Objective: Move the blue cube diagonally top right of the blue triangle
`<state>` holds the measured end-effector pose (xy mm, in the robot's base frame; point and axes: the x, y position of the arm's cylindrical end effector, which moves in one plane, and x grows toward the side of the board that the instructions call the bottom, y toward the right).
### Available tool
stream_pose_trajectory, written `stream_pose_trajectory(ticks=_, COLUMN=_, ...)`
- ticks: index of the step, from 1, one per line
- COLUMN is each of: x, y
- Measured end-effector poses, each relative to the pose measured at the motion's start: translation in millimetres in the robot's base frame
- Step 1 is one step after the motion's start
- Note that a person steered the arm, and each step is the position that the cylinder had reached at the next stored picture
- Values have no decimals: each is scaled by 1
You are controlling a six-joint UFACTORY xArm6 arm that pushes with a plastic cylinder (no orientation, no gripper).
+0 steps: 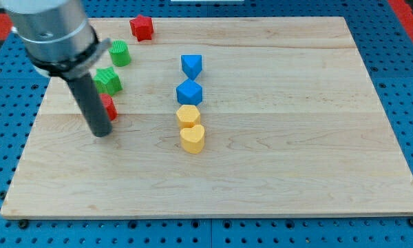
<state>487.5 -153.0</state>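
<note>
The blue triangle (191, 65) lies near the board's top middle. The blue cube (189, 92) sits just below it, apart by a small gap. My tip (100, 133) rests on the board far to the left of both, right beside a red block (109, 107) that the rod partly hides. The tip touches neither blue block.
A yellow hexagon block (188, 115) sits right under the blue cube, with a yellow heart (192, 138) touching it below. A green cylinder (120, 53) and a green star-like block (109, 80) lie at upper left. A red star (142, 27) sits near the top edge. The wooden board (296, 138) lies on a blue pegboard.
</note>
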Motion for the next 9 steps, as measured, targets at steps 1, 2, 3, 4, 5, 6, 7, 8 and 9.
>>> stream_pose_trajectory(ticks=1, x=0, y=24)
stream_pose_trajectory(ticks=2, x=0, y=25)
stream_pose_trajectory(ticks=3, x=8, y=41)
stream_pose_trajectory(ticks=4, x=28, y=70)
stream_pose_trajectory(ticks=5, x=49, y=113)
stream_pose_trajectory(ticks=6, x=36, y=127)
stream_pose_trajectory(ticks=7, x=8, y=139)
stream_pose_trajectory(ticks=8, x=-23, y=142)
stream_pose_trajectory(ticks=9, x=-17, y=122)
